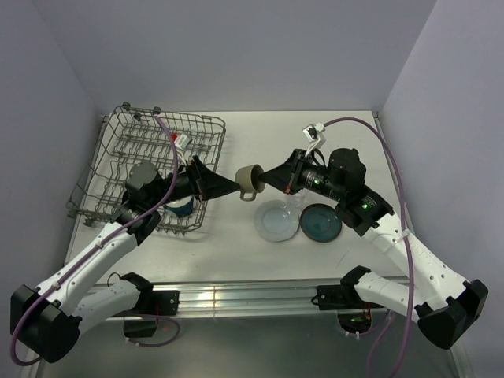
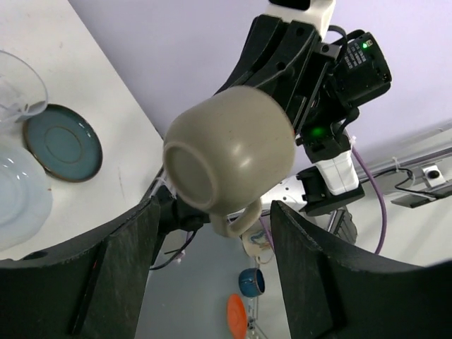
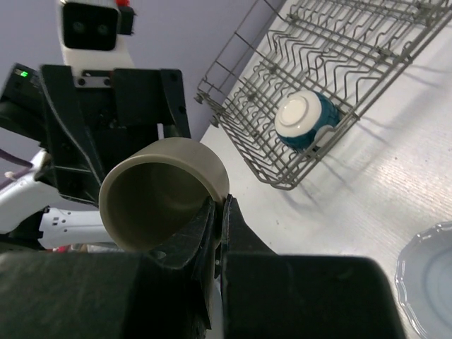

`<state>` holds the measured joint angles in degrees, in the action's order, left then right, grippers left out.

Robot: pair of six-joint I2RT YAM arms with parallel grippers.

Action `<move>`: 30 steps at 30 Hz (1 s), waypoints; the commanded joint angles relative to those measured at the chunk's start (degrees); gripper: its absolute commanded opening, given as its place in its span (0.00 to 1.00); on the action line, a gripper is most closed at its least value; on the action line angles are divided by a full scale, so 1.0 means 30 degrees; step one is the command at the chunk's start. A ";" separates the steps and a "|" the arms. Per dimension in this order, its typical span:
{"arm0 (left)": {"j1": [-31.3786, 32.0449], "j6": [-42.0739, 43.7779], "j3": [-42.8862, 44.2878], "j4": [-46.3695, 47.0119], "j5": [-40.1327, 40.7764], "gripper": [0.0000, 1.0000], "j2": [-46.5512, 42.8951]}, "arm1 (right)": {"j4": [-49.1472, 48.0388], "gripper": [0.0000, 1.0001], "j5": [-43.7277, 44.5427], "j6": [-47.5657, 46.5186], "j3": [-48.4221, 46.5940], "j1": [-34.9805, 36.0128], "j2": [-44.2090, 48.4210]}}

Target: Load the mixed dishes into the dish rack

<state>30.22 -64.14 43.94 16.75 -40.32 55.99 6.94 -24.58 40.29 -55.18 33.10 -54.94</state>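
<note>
My right gripper (image 3: 219,215) is clamped on the mug (image 3: 159,191) at its rim in mid-air; my left gripper (image 2: 215,212) gapes wide at its base

A white table (image 1: 236,228) is enclosed by plain, pale lavender-grey surfaces: a back wall (image 1: 236,55) at the far side, a left wall (image 1: 39,118) and a right wall (image 1: 461,118). A silver metal rail (image 1: 252,295) is mounted along the table's near edge. In the left wrist view, a small blue object (image 2: 251,281) and an orange object (image 2: 236,316) are seen blurred beyond the table; possibly they are cups.
</note>
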 commanded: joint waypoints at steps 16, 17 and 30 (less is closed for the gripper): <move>0.0211 -0.8000 -0.3162 1.2858 -0.1766 0.63 0.1405 | -0.6442 0.00 -0.0215 0.0456 0.0756 -0.0135 -0.0320; 0.0240 -0.8730 -0.3424 1.3511 -0.1825 0.63 0.1725 | -0.6560 0.00 -0.0186 0.0485 0.0785 -0.0136 -0.0407; 0.0269 -1.1754 -0.4160 1.9258 -0.0918 0.55 0.3456 | -0.7996 0.00 -0.0624 0.0573 0.1810 -0.0106 -0.0730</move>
<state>30.63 -96.84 31.11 65.28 -44.03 66.15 -11.31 -25.54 41.93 -50.09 33.10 -57.34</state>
